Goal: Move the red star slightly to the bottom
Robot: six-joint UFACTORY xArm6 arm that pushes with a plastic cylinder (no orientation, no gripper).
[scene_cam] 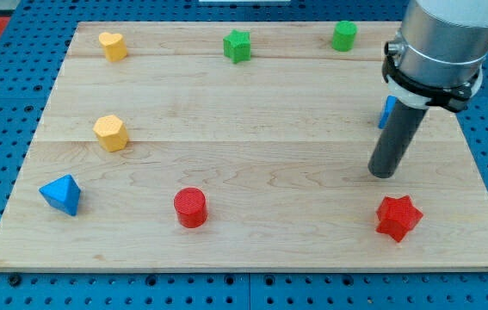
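My tip (384, 175) rests bare on the wooden board (261, 103), touching no block, just above the red star (398, 217) near the board's bottom right, while the rod half hides a blue block (386, 112) of unclear shape.

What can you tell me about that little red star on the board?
The red star is a small chunky block, plain matte red, looking like plastic, lying flat on the wooden board near the view's bottom right corner. Nothing touches it. My tip stands just above it in the view, apart from it. The red cylinder sits well to its left.
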